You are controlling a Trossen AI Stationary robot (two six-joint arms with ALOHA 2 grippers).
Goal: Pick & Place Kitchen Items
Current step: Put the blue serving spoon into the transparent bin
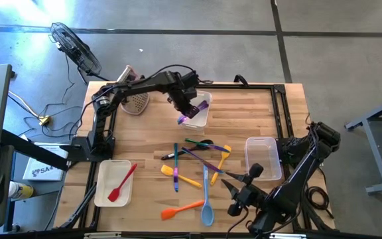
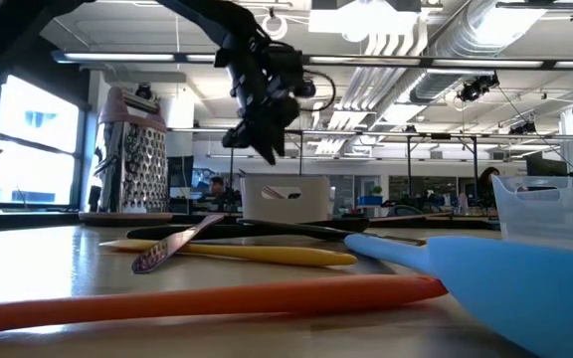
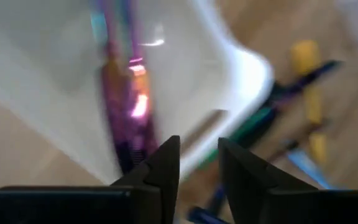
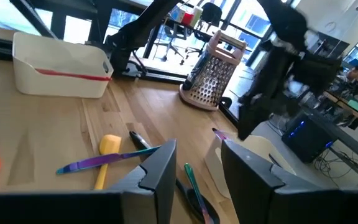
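Near left on the wooden surface [image 1: 144, 139]: a shallow white bin [image 1: 101, 179], matte and round-cornered, cradling a flat red spatula [image 1: 122, 183] laid corner to corner, seemingly the only way its length fits.

Far left: a pink box grater [image 1: 136, 103], perforated and upright, no part of the sorting.

Far centre: the left hand [image 3: 199, 146], reaching in over a second white tub [image 1: 204, 119]. Shows a narrow gap between its dark fingers, with nothing between them. Just beyond the fingertips, a glossy purple utensil [image 3: 120, 93], slim and shiny, resting inside the tub with one end up against the wall. Judged from the pose: the drop-off stage for this piece.

Centre: a loose heap of slender plastic and silicone tools, crossed over one another and waiting for pickup. Among them a yellow spatula [image 1: 178, 174], an orange spatula [image 1: 181, 210] lying flat nearest the edge, and a smooth blue spoon [image 1: 206, 206] with a rounded bowl.

Right: a clear plastic bin [image 1: 274, 174], thin-walled, nothing visible inside.

Near right: the right hand [image 4: 197, 149], parked well above the table and facing the heap, fingers moderately apart, gripping nothing.
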